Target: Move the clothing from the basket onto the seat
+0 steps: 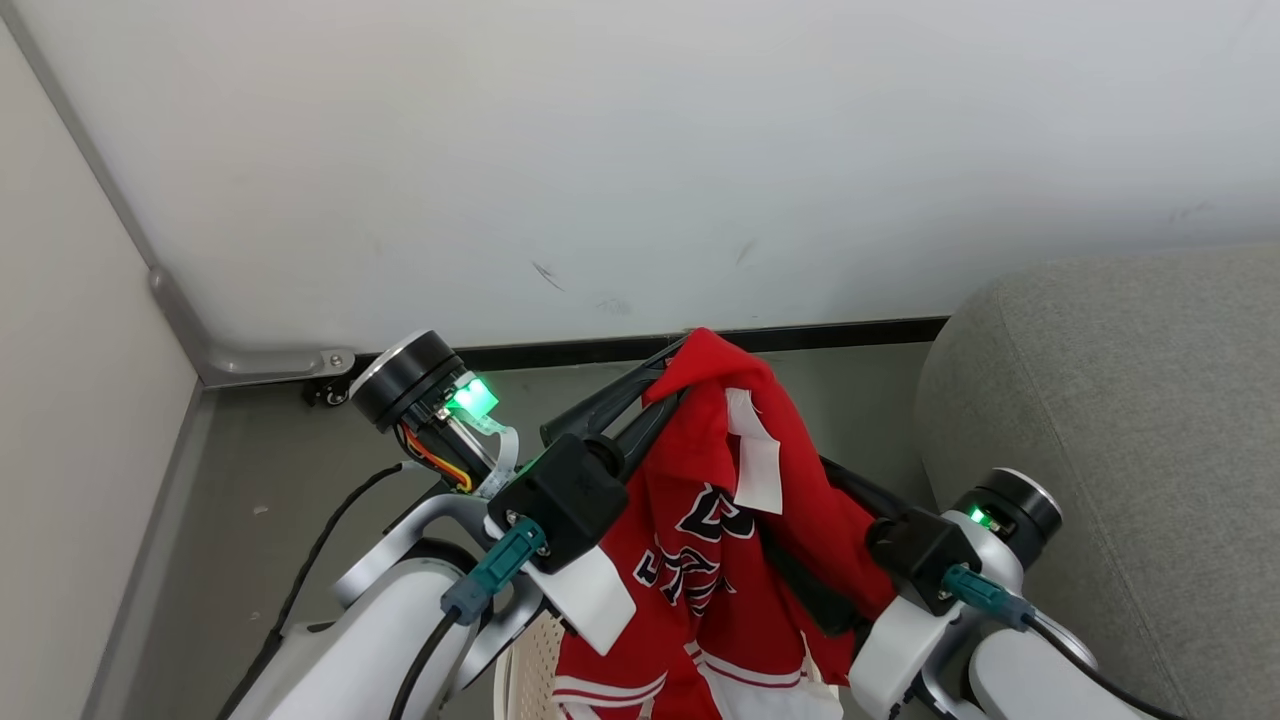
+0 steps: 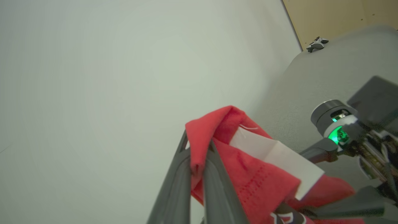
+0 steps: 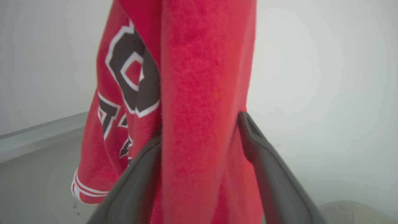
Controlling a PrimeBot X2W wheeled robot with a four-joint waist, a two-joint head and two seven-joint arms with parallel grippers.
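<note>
Clothing (image 1: 700, 560) hangs in the air above the basket (image 1: 525, 670), beside the seat (image 1: 1120, 400), pinched at its top by the left gripper (image 2: 198, 141); the right gripper (image 3: 200, 129) stands spread around one fold.

black lettering (image 1: 715, 520) on red jersey (image 1: 800, 510), unreadable
</note>
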